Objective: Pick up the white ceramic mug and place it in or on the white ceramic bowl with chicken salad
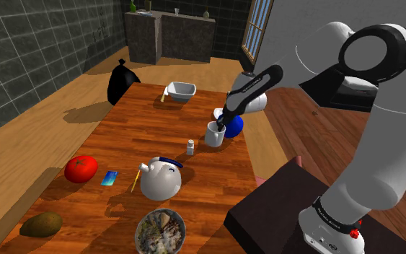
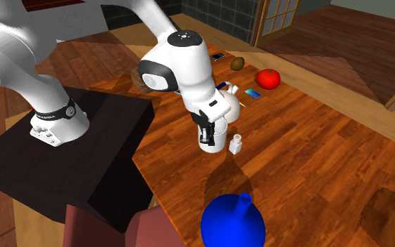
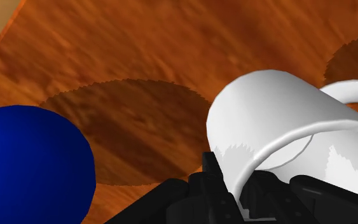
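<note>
One wall of the white mug [image 1: 213, 136] sits clasped in the pincer [image 1: 221, 129], beside the blue vase [image 1: 235, 126] on the bench [image 1: 215, 180], well apart from the salad bowl [image 1: 161, 232]. It looks stiff, glossy, light (likely brittle); this rim hold may let it swing.

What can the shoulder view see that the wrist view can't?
The shoulder view adds the salad bowl, a white teapot, a red tomato, a brown potato, a small shaker, a white dish and the robot's arm. The wrist view adds a close look at the curved handle of the white mug and a round shadow on the wood. Both share the mug, the blue vase beside it and the wooden table.
</note>
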Motion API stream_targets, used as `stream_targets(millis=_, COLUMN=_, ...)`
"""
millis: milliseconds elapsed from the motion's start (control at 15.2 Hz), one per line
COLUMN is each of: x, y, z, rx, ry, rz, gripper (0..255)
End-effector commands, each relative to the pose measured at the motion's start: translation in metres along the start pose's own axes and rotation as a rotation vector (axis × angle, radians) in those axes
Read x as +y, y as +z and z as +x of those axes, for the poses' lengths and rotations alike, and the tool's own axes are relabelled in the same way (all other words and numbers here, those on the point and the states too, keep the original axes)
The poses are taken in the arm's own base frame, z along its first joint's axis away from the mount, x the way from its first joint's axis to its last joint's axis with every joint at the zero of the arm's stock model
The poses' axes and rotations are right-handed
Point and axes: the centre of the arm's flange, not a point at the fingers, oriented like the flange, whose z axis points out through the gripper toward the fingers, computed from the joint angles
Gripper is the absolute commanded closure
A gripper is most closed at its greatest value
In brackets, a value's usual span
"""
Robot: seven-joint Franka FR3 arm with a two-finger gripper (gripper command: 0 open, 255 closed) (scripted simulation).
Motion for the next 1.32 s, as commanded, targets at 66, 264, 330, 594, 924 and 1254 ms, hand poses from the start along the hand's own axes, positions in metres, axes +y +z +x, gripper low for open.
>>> stream_targets(millis=66, x=0.000, y=-0.016, z=0.004, rx=0.000, ry=0.000, rz=0.000, gripper=255)
stream_targets(millis=264, x=-0.024, y=-0.021, z=-0.005, rx=0.000, ry=0.000, rz=0.000, gripper=255)
stream_targets(millis=330, x=-0.036, y=-0.023, z=-0.010, rx=0.000, ry=0.000, rz=0.000, gripper=255)
stream_targets(millis=594, x=-0.085, y=-0.028, z=-0.030, rx=0.000, ry=0.000, rz=0.000, gripper=255)
stream_targets(millis=924, x=-0.146, y=-0.035, z=-0.055, rx=0.000, ry=0.000, rz=0.000, gripper=255)
stream_targets(millis=1254, x=-0.207, y=-0.041, z=-0.080, rx=0.000, ry=0.000, rz=0.000, gripper=255)
